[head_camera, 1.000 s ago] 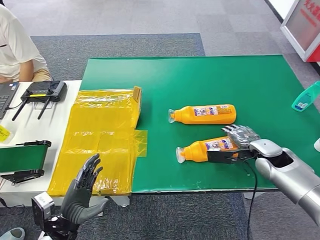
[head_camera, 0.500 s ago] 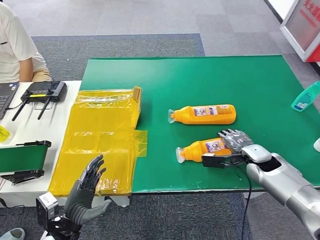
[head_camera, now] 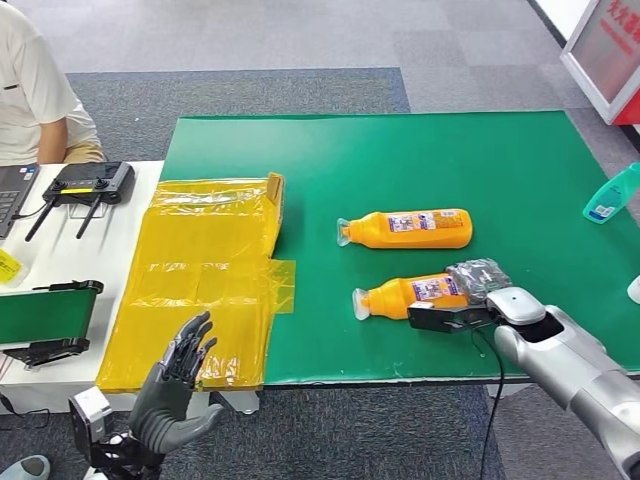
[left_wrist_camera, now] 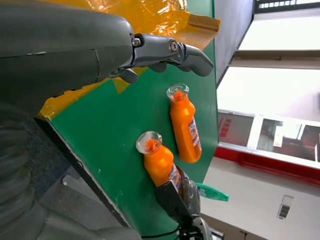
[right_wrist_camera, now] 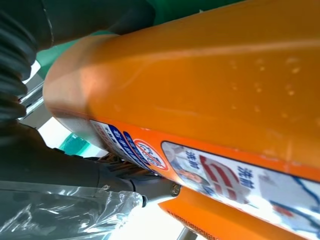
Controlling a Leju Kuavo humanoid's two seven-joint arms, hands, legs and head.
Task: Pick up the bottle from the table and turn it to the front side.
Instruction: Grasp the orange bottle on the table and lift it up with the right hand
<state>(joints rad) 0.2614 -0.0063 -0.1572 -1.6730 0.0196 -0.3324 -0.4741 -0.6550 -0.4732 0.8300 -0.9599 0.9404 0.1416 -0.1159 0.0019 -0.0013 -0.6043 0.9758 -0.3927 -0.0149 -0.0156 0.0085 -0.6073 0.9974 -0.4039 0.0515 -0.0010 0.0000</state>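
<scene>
Right wrist view: orange bottle (right_wrist_camera: 226, 90), label's blue-and-white writing unreadable.

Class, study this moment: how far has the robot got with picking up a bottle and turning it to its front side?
Done: the right hand has reached the nearer orange bottle, fingers over its base end. In hand: the grasp itself; the bottle lies on the green table, not lifted. Left: lifting and turning it. The left hand is held open above the near table edge; the farther orange bottle lies untouched.
</scene>
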